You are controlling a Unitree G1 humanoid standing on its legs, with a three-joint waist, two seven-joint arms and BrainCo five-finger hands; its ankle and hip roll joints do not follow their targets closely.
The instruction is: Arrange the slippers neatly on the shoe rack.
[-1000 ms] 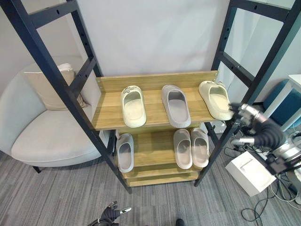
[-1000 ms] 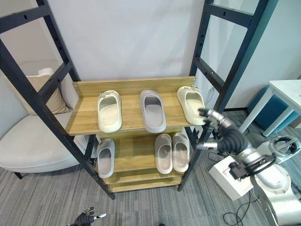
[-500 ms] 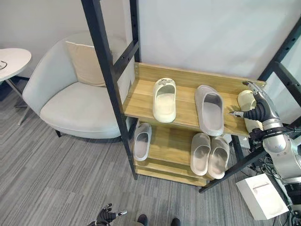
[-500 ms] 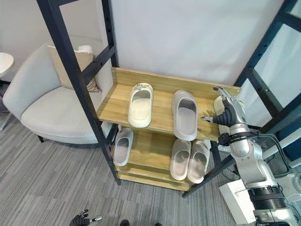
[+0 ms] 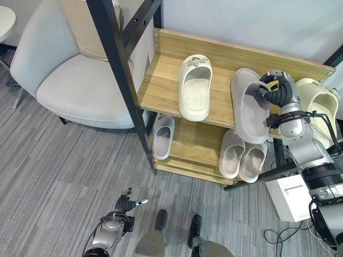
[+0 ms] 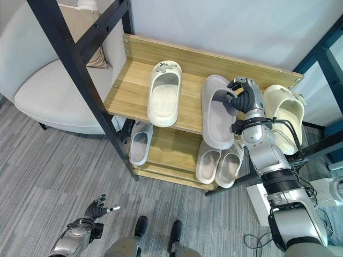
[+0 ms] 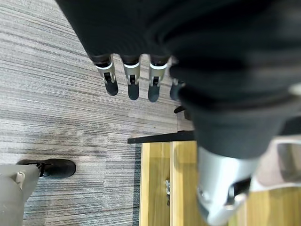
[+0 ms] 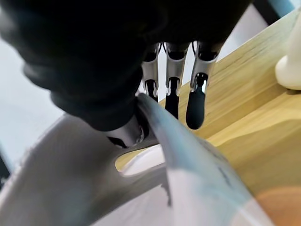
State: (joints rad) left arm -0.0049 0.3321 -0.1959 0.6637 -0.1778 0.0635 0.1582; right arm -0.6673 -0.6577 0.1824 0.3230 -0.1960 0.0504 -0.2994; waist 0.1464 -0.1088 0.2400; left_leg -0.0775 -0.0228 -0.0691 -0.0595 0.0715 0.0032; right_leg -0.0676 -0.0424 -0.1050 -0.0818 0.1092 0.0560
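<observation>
Grey slipper (image 5: 250, 110), open-toed and tilted on the top shelf (image 5: 161, 91), is pinched at its rim by my right hand (image 5: 276, 91).

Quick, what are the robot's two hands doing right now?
Left hand: open, holding nothing, held well above the floor.
Right hand: closed on the grey slipper on the top shelf, thumb inside its strap.

Your head stereo pair looks steeply down, sharing the shoe rack (image 5: 177, 91) and armchair (image 5: 64, 80). Left wrist camera faces floor (image 7: 51, 94); right wrist camera sits tight against the grey slipper (image 8: 94, 188).
</observation>
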